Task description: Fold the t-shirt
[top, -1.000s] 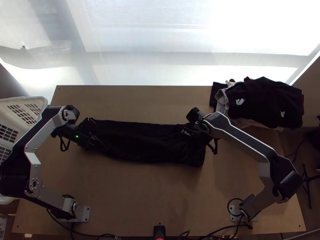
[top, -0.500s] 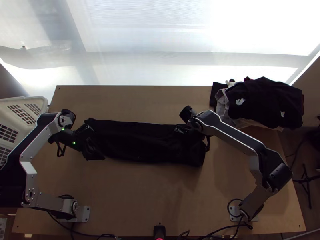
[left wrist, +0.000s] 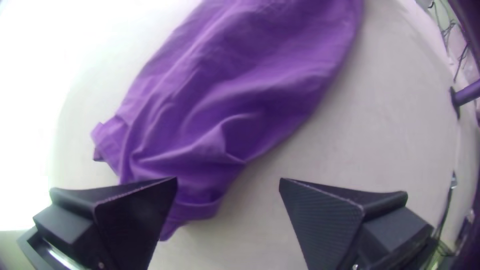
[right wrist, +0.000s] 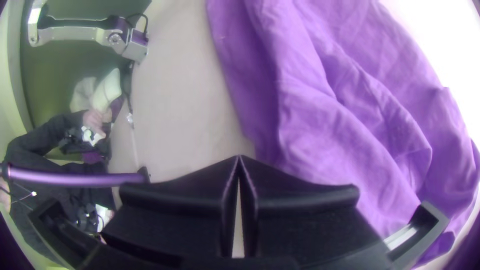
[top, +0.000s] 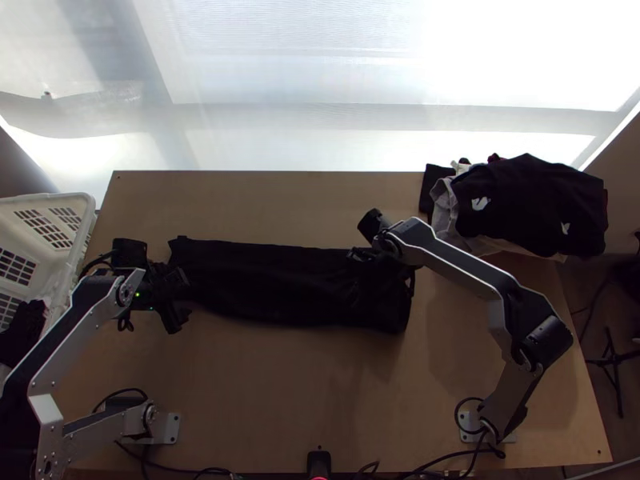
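- Lying lengthwise across the middle of the light wooden table [top: 264, 400], the black cloth t-shirt [top: 280, 284] forms a long, narrow strip of soft fabric, its layers gathered and rippled, with small creases bunched at its left end.
- Beside the table's left edge stands a white plastic basket [top: 76, 202] with rigid walls pierced by rows of rectangular slots; inside it sits a dark, lumpy thing [top: 22, 326], too dark to identify.
- On the table's far right corner is a loose heap of garments: a black one [top: 528, 196] with white printed patches lies on top, and a crumpled grey one [top: 445, 210] pokes out on the side toward the table's middle.
- At the table's left part, the left gripper [top: 186, 298] is by the t-shirt's left end. In the left wrist view its flat black fingers [left wrist: 325, 215], ribbed on the inner face, stand wide apart; one overlaps the view of the cloth's end, the other has bare table behind it.
- Right of the table's middle, the right gripper [top: 358, 256] is over the t-shirt's right part. In the right wrist view its smooth black fingers [right wrist: 295, 187] meet at the tips, with smooth, rolling folds of cloth beside them.
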